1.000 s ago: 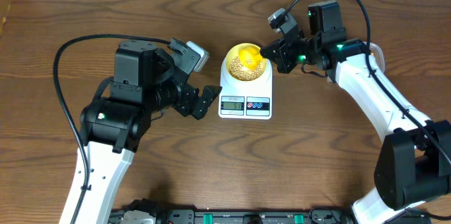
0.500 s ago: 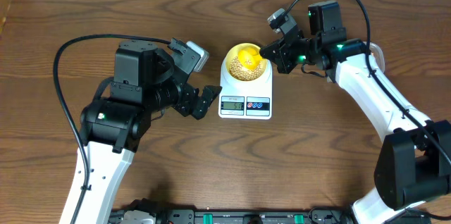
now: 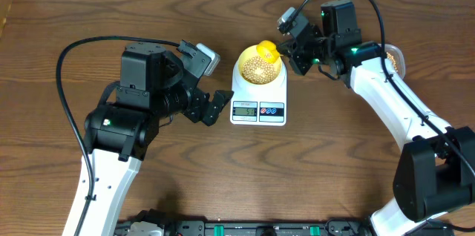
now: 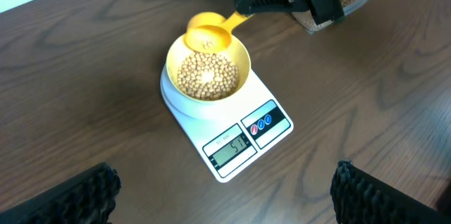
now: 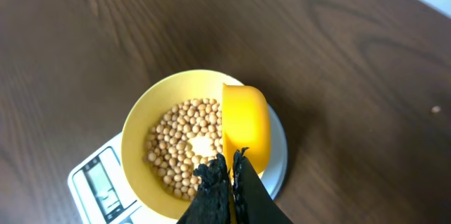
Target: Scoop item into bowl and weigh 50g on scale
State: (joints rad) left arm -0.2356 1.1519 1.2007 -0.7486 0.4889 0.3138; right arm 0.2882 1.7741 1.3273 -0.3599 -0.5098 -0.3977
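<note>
On a dark wooden surface, the left fingers (image 3: 217,107) stand wide apart and empty just left of the white scale (image 3: 258,119), pointing toward it. The pale yellow bowl (image 3: 240,70) sits on the scale's platform, holding a layer of tan beans (image 3: 257,72), and the display in front of it shows digits that look like 51. A yellow scoop (image 3: 267,50) hangs over the bowl's far right rim, its handle pinched in the closed right fingers (image 5: 224,185), and further right a clear tub (image 3: 395,59) of more beans lies partly hidden behind the right arm.
</note>
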